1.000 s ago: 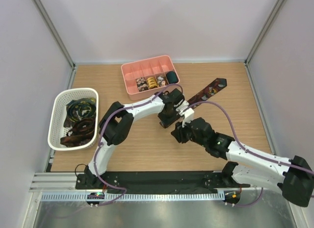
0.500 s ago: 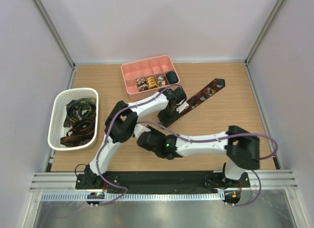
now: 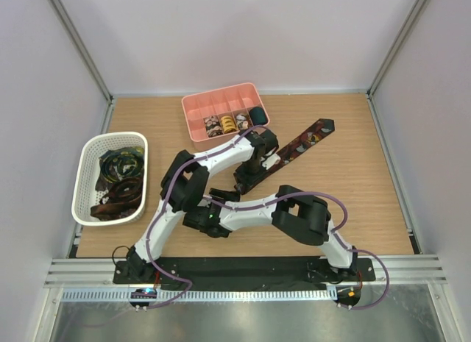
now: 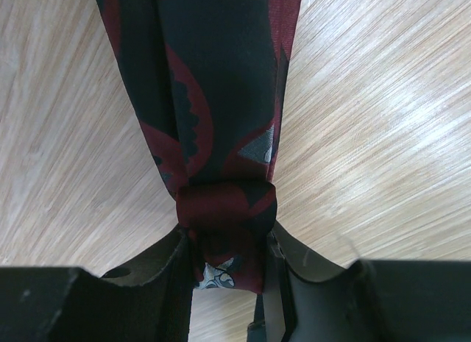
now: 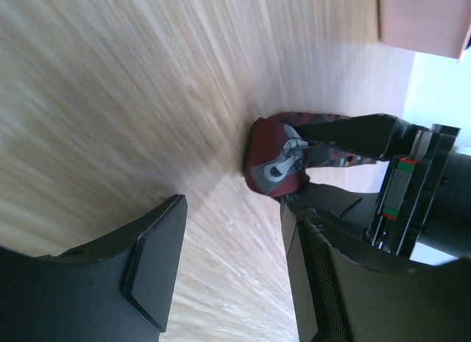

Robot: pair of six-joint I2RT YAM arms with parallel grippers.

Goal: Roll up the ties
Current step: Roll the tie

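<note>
A dark tie (image 3: 303, 141) with red print lies slanted across the table, its pointed end toward the back right. Its near end is rolled into a small coil (image 4: 227, 209), and my left gripper (image 4: 228, 243) is shut on that coil from both sides. The right wrist view shows the same coil (image 5: 274, 162) edge-on, held in the left fingers. My right gripper (image 5: 232, 209) is open with only bare table between its fingers, a short way from the coil. The right forearm (image 3: 246, 208) lies low across the table in front of the left arm.
A pink divided tray (image 3: 193, 107) at the back holds several coiled ties (image 3: 228, 123). At the left stands a white mesh basket (image 3: 83, 173) with loose ties (image 3: 121, 182) in it. The left arm's elbow (image 3: 184, 186) is close beside the right wrist.
The right arm has swung left across the table, away from the tie's coil, and its jaws have opened wider. The left gripper has kept its hold on the coil.
</note>
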